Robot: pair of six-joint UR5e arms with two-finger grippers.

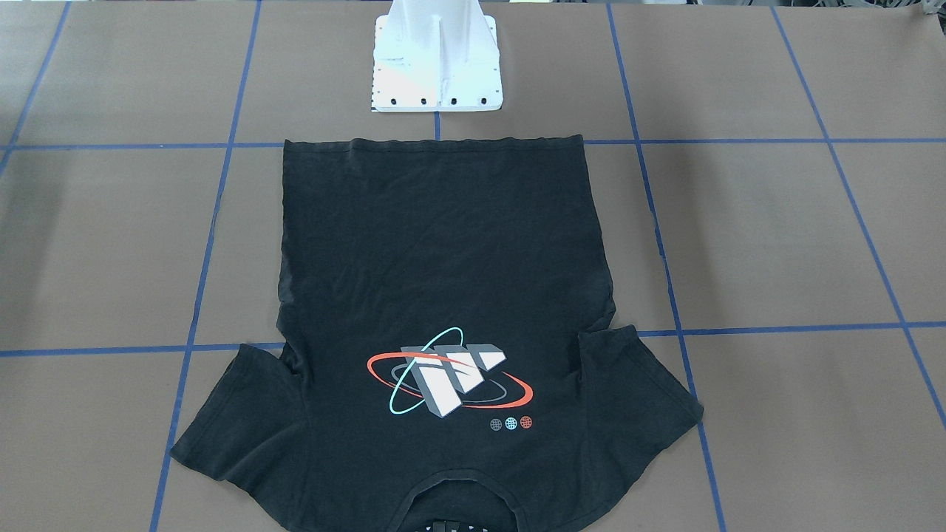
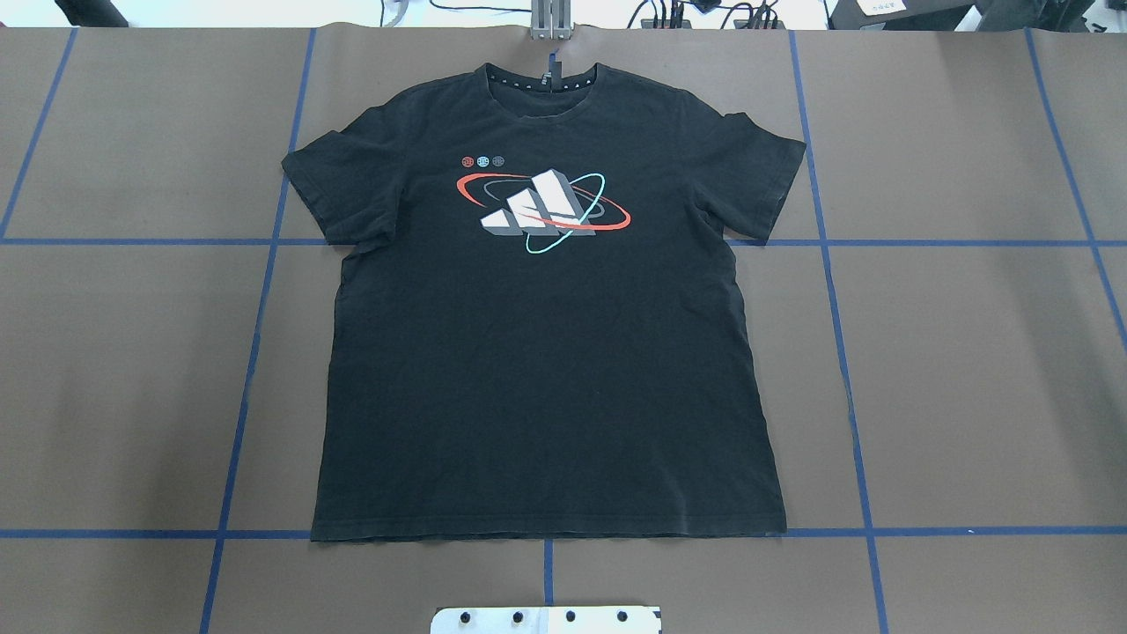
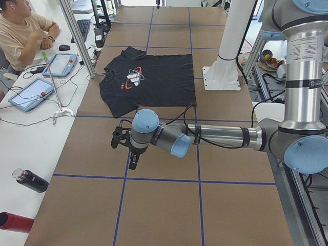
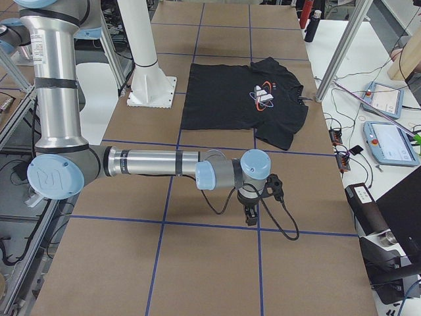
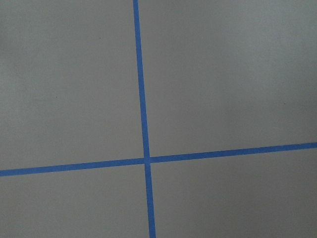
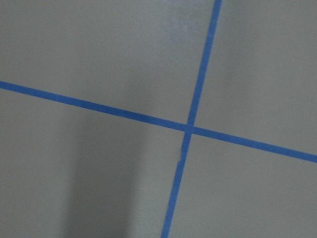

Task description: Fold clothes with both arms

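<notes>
- Item: black T-shirt [image 2: 546, 352]. It lies flat on the counter [image 2: 968, 352], print side up and roughly centred. In the overhead view its collar [image 2: 546, 84] is at 12 o'clock and its hem [image 2: 546, 534] at 6 o'clock, nearest the white pedestal base [image 1: 436, 59].
- Sleeves: both are spread out, one toward 10 o'clock and one toward 2 o'clock. Neither is turned in. The chest print [image 2: 541, 210] is fully exposed.
- Condition: I see light creases across the body and no fold lines anywhere.
- Left arm [image 3: 220, 136]: it reaches out over bare counter, well apart from the shirt on its 9 o'clock side. The left tool [image 3: 133, 165] points down and holds nothing. I cannot tell its jaw width from this side view.
- Right arm [image 4: 151, 162]: it mirrors this on the 3 o'clock side. The right tool [image 4: 250, 221] points down, also empty, and again I cannot tell the jaw width.
- Wrist cameras: each shows only blue tape lines [image 5: 143, 99] crossing on bare counter, with no cloth.
- Progress, by my judgement: nothing is done yet. Every fold remains, starting with the right tool travelling inward to take hold of the shirt.
</notes>
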